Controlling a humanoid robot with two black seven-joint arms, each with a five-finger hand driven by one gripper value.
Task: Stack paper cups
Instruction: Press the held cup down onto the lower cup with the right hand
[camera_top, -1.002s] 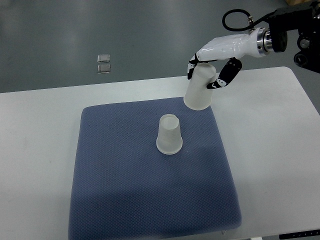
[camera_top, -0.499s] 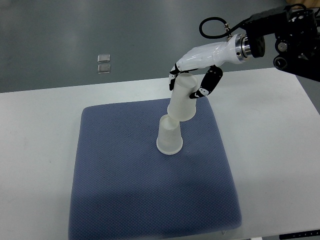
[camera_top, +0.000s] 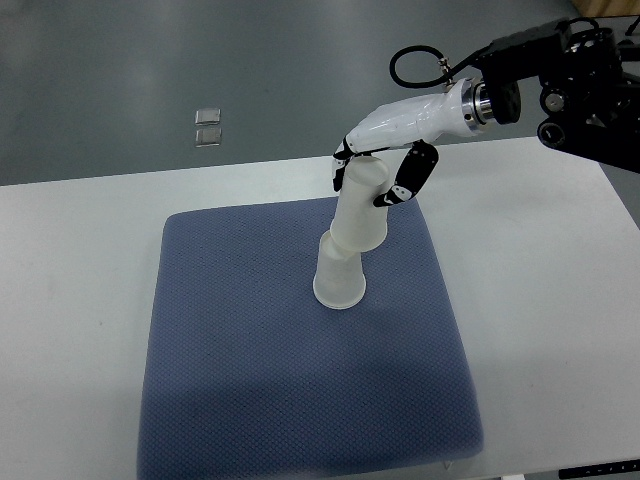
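**Right hand holding a cup over the one on the mat**

The right arm is reaching in from the upper right of the frame, its dark joint housing and a looped black cable sitting near the top edge. The white right hand is angling down and toward the left, wrist higher than the fingers. Its black-tipped fingers are wrapping around the upper part of an upside-down paper cup, gripping it from both sides, with the thumb side showing at the cup's right edge.

The held cup is tilting, its top leaning toward the upper right and its open rim pointing down and left. That rim is sitting at the top of a second paper cup, which is standing upside down near the middle of the frame on a blue mat. The mat is lying on a white table.

Whether the held cup's rim is already slipping over the lower cup or only touching it is hard to tell, since both are pale and overlapping. The closed top of the held cup is partly hiding behind the palm. The arm is being cut off by the right and top edges. Two small clear squares are lying on the grey floor in the upper left
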